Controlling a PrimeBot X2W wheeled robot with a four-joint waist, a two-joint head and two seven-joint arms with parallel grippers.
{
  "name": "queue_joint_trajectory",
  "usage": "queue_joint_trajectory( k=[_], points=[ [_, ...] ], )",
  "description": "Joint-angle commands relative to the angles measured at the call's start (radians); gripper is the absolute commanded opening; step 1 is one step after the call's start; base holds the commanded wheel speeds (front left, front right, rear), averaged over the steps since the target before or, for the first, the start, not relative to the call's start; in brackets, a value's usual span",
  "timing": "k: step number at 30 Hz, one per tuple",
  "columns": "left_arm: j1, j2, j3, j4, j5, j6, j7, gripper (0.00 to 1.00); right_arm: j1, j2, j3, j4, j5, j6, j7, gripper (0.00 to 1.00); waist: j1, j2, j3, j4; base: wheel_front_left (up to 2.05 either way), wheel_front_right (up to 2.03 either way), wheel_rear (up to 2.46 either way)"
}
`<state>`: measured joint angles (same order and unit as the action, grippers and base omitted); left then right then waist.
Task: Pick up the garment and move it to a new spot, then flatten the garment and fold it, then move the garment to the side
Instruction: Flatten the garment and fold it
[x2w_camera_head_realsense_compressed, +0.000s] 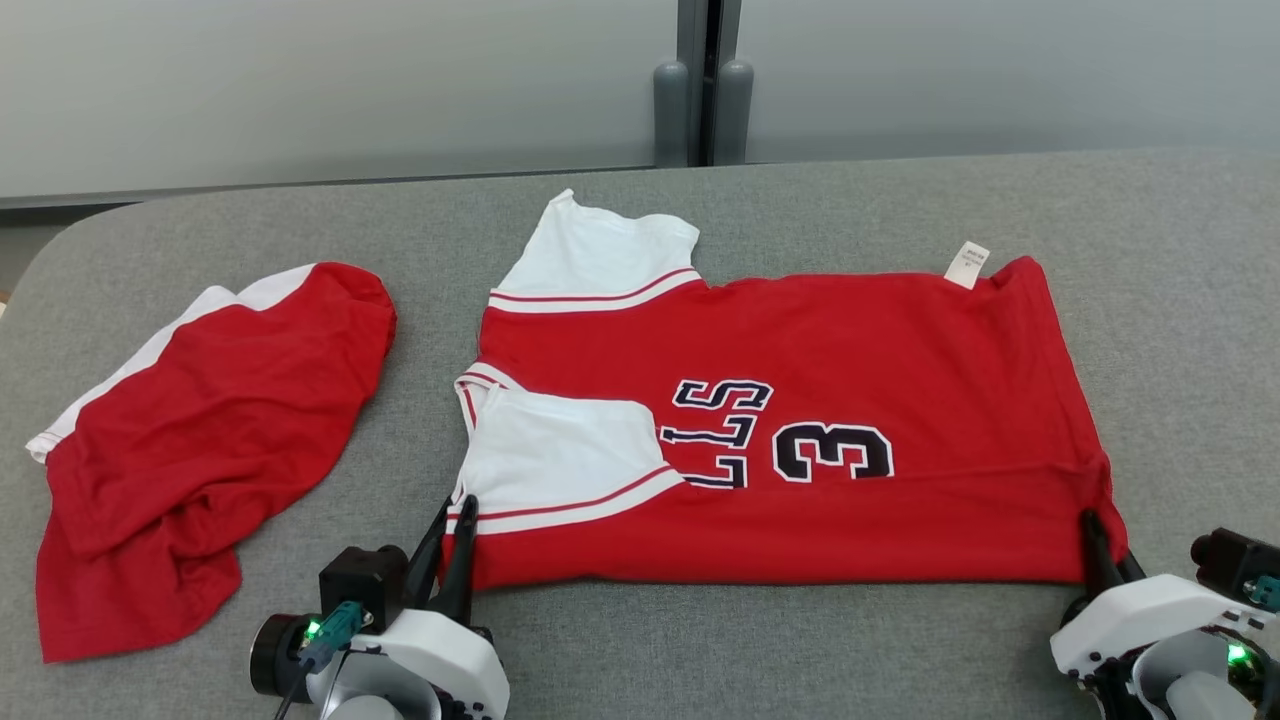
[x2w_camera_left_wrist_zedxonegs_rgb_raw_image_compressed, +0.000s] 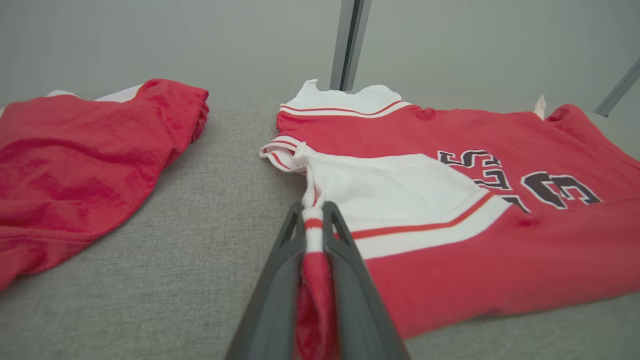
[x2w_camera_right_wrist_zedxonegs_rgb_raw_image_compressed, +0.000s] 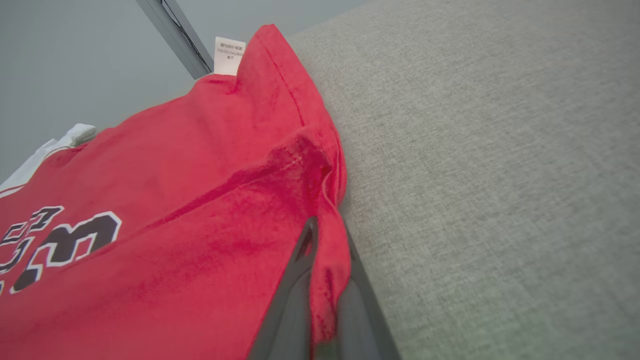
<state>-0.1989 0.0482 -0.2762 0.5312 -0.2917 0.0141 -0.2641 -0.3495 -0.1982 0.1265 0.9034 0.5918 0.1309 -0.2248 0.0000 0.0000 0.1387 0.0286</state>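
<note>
Two-corner grip on the red-and-white jersey garment (x2w_camera_head_realsense_compressed: 850, 340), spread flat on the grey fabric worktop (x2w_camera_head_realsense_compressed: 700, 640).
Your left end effector (x2w_camera_head_realsense_compressed: 455, 508) is closed on the near left corner, at the striped white sleeve edge; your right end effector (x2w_camera_head_realsense_compressed: 1092, 520) is closed on the near right hem corner. The garment lies mid-worktop, printed number facing up, white label (x2w_camera_head_realsense_compressed: 967, 264) at its far right corner. A crumpled red-and-white cloth (x2w_camera_head_realsense_compressed: 200, 440) lies apart, to its left.
</note>
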Motion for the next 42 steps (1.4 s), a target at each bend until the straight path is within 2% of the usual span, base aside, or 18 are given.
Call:
queue_joint_trajectory(
  k=[1, 7, 11, 17, 21, 25, 26, 27, 28, 29, 30, 35, 42],
  points=[
    [0.010, 0.005, 0.005, 0.008, 0.002, 0.000, 0.000, 0.00, 0.026, -0.022, 0.010, -0.007, 0.019, 0.000, 0.001, 0.00, 0.0000, 0.0000, -0.027, -0.004, 0.00, 0.00, 0.00],
    [0.050, 0.013, 0.007, 0.028, 0.011, -0.021, 0.000, 0.00, 0.109, -0.087, 0.089, -0.072, 0.066, 0.000, 0.051, 0.00, 0.0000, 0.0000, -0.080, 0.001, 0.00, 0.00, 0.00],
    [0.087, 0.032, 0.021, 0.025, 0.003, -0.030, 0.000, 0.00, 0.164, -0.123, 0.095, -0.144, 0.131, -0.001, 0.099, 0.00, 0.0000, 0.0000, -0.103, 0.001, 0.00, 0.00, 0.00],
    [0.148, 0.048, -0.007, 0.012, -0.016, -0.071, 0.044, 0.00, 0.269, -0.176, 0.100, -0.269, 0.191, -0.001, 0.207, 0.00, 0.0000, 0.0000, -0.135, 0.000, 0.00, 0.00, 0.00],
    [0.178, 0.054, -0.025, -0.019, -0.023, -0.081, 0.087, 0.00, 0.327, -0.187, 0.075, -0.327, 0.201, -0.001, 0.247, 0.00, 0.0000, 0.0000, -0.144, -0.004, 0.00, 0.00, 0.00],
    [0.184, 0.052, -0.038, -0.023, -0.015, -0.070, 0.098, 0.00, 0.348, -0.179, 0.060, -0.345, 0.182, -0.001, 0.264, 0.00, 0.0000, 0.0000, -0.148, -0.009, 0.00, 0.00, 0.00],
    [0.183, 0.048, -0.039, -0.020, -0.020, -0.068, 0.098, 0.00, 0.348, -0.174, 0.052, -0.347, 0.173, -0.001, 0.260, 0.50, 0.0000, 0.0000, -0.148, -0.011, 0.00, 0.00, 0.00],
    [0.180, 0.046, -0.042, -0.015, -0.022, -0.065, 0.097, 0.23, 0.348, -0.167, 0.050, -0.348, 0.165, -0.001, 0.260, 1.00, 0.0000, 0.0000, -0.148, -0.013, 0.00, 0.00, 0.00],
    [0.176, 0.045, -0.048, -0.008, -0.014, -0.064, 0.095, 0.42, 0.346, -0.163, 0.048, -0.347, 0.152, -0.001, 0.258, 1.00, 0.0000, 0.0000, -0.148, -0.016, 0.00, 0.00, 0.00],
    [0.171, 0.045, -0.052, -0.002, -0.008, -0.062, 0.092, 0.75, 0.342, -0.161, 0.044, -0.348, 0.134, -0.001, 0.249, 1.00, 0.0000, 0.0000, -0.147, -0.018, 0.00, 0.00, 0.00],
    [0.165, 0.045, -0.053, 0.004, -0.007, -0.058, 0.089, 1.00, 0.333, -0.158, 0.036, -0.348, 0.117, -0.001, 0.236, 1.00, 0.0000, 0.0000, -0.145, -0.020, 0.00, 0.00, 0.00],
    [0.125, 0.048, -0.018, -0.008, -0.021, -0.034, 0.043, 1.00, 0.298, -0.140, 0.008, -0.391, 0.037, -0.001, 0.130, 1.00, 0.0000, 0.0000, -0.122, -0.032, 0.00, 0.00, 0.00],
    [0.032, 0.058, 0.021, -0.090, -0.040, -0.076, 0.005, 1.00, 0.206, -0.099, -0.012, -0.442, -0.083, -0.001, 0.023, 1.00, 0.0000, 0.0000, -0.032, -0.061, 0.00, 0.00, 0.00]
  ],
)
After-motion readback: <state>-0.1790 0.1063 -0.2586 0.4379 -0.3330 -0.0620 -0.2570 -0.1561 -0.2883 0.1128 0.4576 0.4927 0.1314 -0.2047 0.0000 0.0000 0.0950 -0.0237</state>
